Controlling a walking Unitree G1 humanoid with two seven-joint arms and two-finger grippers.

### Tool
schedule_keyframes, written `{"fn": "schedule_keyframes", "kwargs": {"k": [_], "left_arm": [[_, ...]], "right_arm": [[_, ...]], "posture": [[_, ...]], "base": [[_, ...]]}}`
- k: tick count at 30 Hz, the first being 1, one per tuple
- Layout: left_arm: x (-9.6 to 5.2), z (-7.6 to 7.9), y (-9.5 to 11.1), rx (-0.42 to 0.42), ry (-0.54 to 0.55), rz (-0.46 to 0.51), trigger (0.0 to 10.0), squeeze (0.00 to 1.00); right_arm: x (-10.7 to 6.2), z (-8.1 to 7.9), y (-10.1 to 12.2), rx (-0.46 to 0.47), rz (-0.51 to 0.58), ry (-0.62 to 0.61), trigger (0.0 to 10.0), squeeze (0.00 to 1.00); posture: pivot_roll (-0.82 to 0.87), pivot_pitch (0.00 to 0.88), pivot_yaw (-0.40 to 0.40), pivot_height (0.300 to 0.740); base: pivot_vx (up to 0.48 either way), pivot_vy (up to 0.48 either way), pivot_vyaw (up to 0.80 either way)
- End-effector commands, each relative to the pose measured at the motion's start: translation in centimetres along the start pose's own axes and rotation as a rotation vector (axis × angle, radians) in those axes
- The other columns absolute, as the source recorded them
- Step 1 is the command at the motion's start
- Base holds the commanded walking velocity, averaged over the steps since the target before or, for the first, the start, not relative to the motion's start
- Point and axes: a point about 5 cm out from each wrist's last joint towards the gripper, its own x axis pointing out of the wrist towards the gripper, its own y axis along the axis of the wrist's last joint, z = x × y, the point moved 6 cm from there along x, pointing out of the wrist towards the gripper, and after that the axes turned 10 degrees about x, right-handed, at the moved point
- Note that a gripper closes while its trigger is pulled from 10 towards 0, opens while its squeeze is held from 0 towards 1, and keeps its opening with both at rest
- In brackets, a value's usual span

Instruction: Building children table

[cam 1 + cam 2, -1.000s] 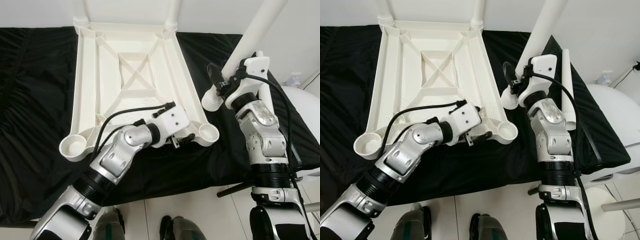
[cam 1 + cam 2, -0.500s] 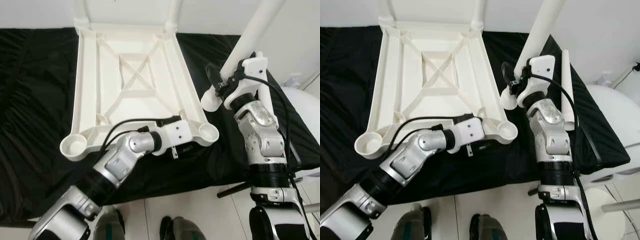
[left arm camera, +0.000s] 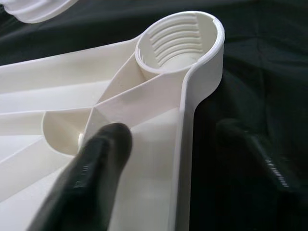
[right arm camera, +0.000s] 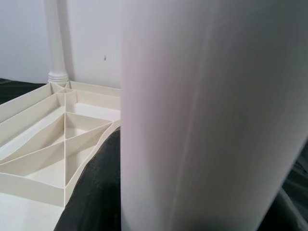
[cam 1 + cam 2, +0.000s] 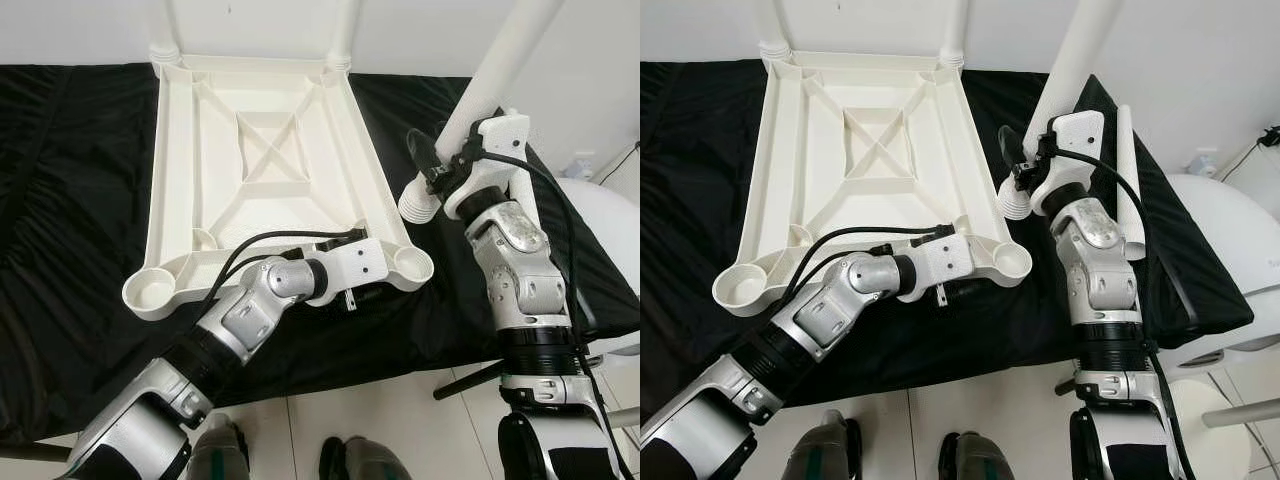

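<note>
Fingers of our right gripper pinch the leg; left gripper straddles the tabletop rim. We should align threads squarely over the socket.

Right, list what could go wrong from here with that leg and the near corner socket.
1. The right gripper holds the table leg tilted, its threaded end beside and above the near right socket; entering at that angle, it could cross-thread or jam.
2. The left gripper straddles only the tabletop's near rim; pushing the leg in could shift the top on the slick black cloth.
</note>
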Motion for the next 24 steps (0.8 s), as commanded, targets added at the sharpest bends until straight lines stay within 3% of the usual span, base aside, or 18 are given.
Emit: {"fn": "schedule_keyframes", "kwargs": {"k": [1, 3, 4, 5, 6, 14, 24], "left_arm": [[0.0, 0.2, -0.4, -0.023, -0.030, -0.022, 0.0, 0.00], [0.0, 0.2, -0.3, -0.015, -0.044, -0.021, 0.0, 0.00], [0.0, 0.2, -0.3, -0.010, -0.047, -0.024, 0.9, 0.00], [0.0, 0.2, -0.3, -0.010, -0.047, -0.024, 0.9, 0.00], [-0.1, 0.5, -0.3, 0.015, -0.074, -0.029, 10.0, 0.00], [0.0, 1.0, -1.0, 0.009, -0.116, -0.090, 10.0, 0.00], [0.1, 0.8, -0.9, 0.002, -0.163, -0.115, 10.0, 0.00]], "right_arm": [[-0.2, 0.3, 0.5, -0.009, 0.024, -0.007, 10.0, 0.00], [-0.2, 0.3, 0.4, -0.007, 0.022, -0.010, 10.0, 0.00], [-0.3, 0.4, 0.3, -0.007, 0.020, -0.012, 10.0, 0.00], [-0.3, 0.4, 0.3, -0.007, 0.020, -0.012, 10.0, 0.00], [-0.5, 0.4, 0.0, -0.001, 0.014, -0.017, 10.0, 0.00], [-1.5, 0.4, -1.1, 0.042, 0.001, -0.035, 10.0, 0.00], [-2.5, 0.2, -1.0, 0.089, 0.028, -0.035, 10.0, 0.00]], "posture": [[0.03, 0.060, -0.087, 0.740], [0.03, 0.068, -0.087, 0.740], [0.03, 0.068, -0.087, 0.740], [0.03, 0.068, -0.087, 0.740], [0.03, 0.075, -0.086, 0.740], [0.03, 0.086, -0.070, 0.740], [0.01, 0.095, -0.043, 0.740]], "base": [[0.000, 0.000, 0.00], [0.000, 0.000, 0.00], [0.000, 0.000, 0.00], [0.000, 0.000, 0.00], [0.000, 0.000, 0.00], [0.000, 0.000, 0.00], [0.000, 0.000, 0.00]]}}
